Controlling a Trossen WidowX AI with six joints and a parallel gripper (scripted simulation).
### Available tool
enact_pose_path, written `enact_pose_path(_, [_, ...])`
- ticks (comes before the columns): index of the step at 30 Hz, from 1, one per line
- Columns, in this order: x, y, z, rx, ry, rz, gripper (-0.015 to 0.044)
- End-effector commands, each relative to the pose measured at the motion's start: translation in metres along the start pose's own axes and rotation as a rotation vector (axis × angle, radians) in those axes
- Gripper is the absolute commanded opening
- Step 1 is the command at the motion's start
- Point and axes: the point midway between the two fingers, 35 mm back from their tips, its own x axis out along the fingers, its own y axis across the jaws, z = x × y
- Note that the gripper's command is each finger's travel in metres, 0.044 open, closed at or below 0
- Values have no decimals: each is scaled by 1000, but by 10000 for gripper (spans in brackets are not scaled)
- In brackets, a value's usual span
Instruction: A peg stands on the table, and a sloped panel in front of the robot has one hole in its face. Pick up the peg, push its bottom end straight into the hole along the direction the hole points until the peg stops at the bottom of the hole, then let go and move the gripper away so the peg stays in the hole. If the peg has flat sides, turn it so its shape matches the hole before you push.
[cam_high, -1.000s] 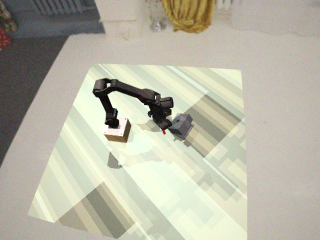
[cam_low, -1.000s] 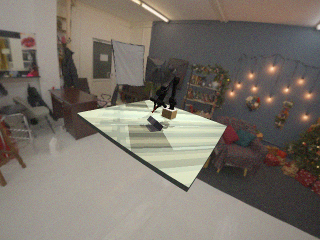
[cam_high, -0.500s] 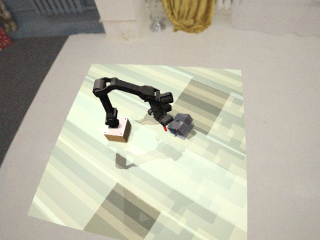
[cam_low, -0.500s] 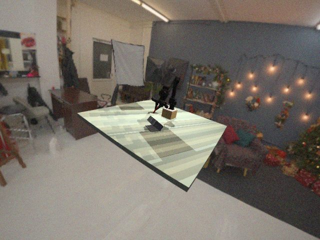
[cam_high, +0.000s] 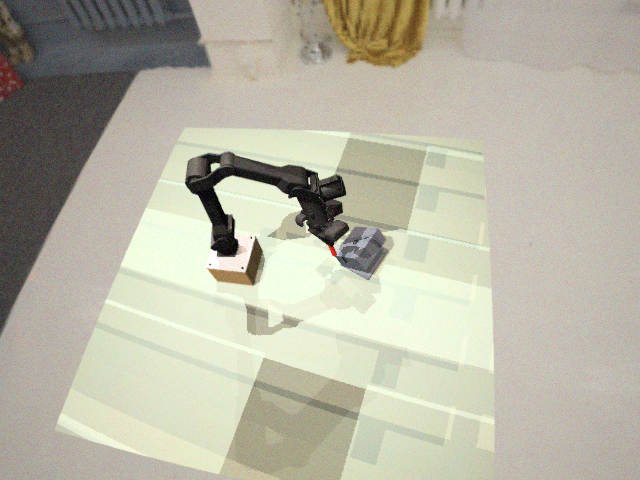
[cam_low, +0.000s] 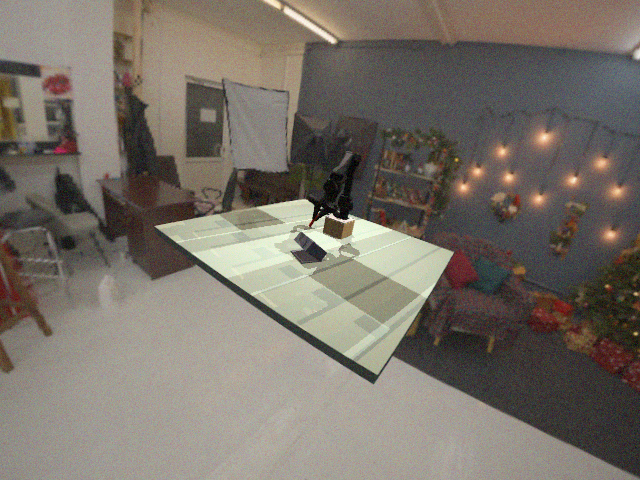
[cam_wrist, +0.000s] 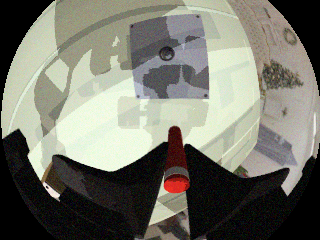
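My gripper (cam_wrist: 175, 147) (cam_high: 326, 235) (cam_low: 315, 212) is shut on a round red peg (cam_wrist: 175, 156) (cam_high: 331, 250) (cam_low: 311, 223). The peg points out past the fingertips toward the sloped grey panel (cam_wrist: 170, 60) (cam_high: 364, 250) (cam_low: 309, 248). The panel has one round dark hole (cam_wrist: 166, 54) in its face, seen square-on in the wrist view, straight ahead of the peg. The peg's tip is a short way from the panel's face and apart from it. In the top view the peg's red tip shows just left of the panel.
The arm stands on a tan box base (cam_high: 235, 260) (cam_low: 338, 227) on the pale patterned table (cam_high: 155, 361) (cam_low: 361, 310).
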Motion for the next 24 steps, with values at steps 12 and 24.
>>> enact_pose_path(12, [-9, 8, 16, -94, -23, -44, 0])
enact_pose_path(24, [-18, 16, 29, -166, -44, -78, 0])
